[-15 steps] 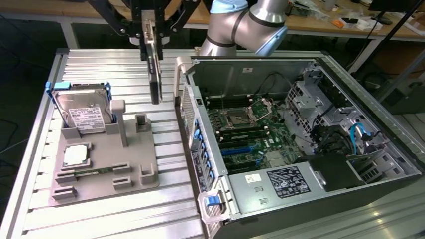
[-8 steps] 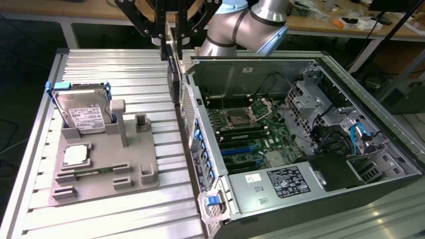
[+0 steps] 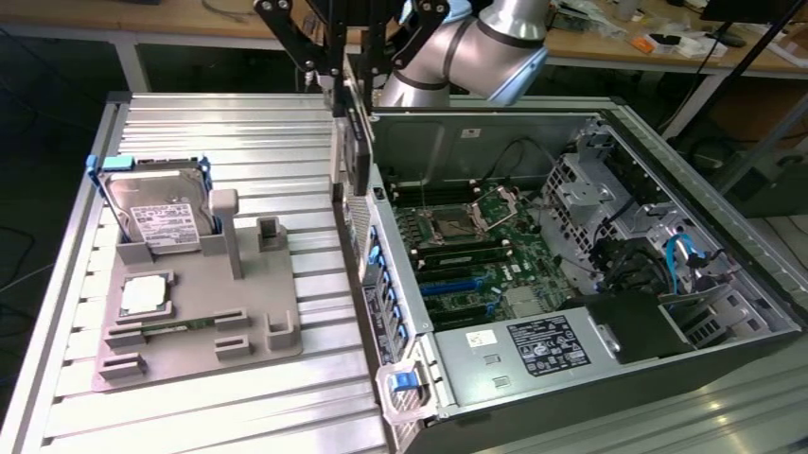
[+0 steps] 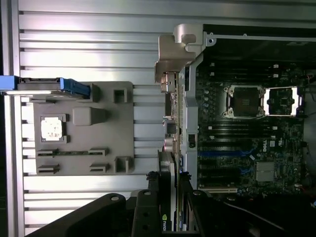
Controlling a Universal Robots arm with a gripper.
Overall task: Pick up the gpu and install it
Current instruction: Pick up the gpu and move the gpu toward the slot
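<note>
The gpu [image 3: 356, 142] is in my grip: a thin, flat, dark card held on edge. In the exterior view it hangs as a narrow dark strip with a paler grey band along one side. In the wrist view I see the gpu [image 4: 168, 197] almost purely edge-on, a slim black slab with a small green mark near my end of it. My jaws are clenched on the gpu, one finger on each flat face.

It hangs above the open computer case [image 3: 745, 312], right over the slotted rear wall and towards that wall's far end. From here it looks clear of the wall, though I can't be sure, since the card's lower edge blends into the dark metal behind it.

My arm [image 3: 467, 52] reaches in from beyond the case's far side. The silver elbow is bent above the case's rim and the wrist is turned straight down, so the card points down.

Inside the case lies the motherboard [image 4: 247, 143], with its processor socket open. Outside the rear wall, on the ribbed counter [image 3: 227, 123], sits a grey fixture tray [image 3: 202, 312]. The tray holds the hard drive [image 3: 158, 213] upright and the processor chip [image 3: 146, 295] flat — both well apart from the case.
</note>
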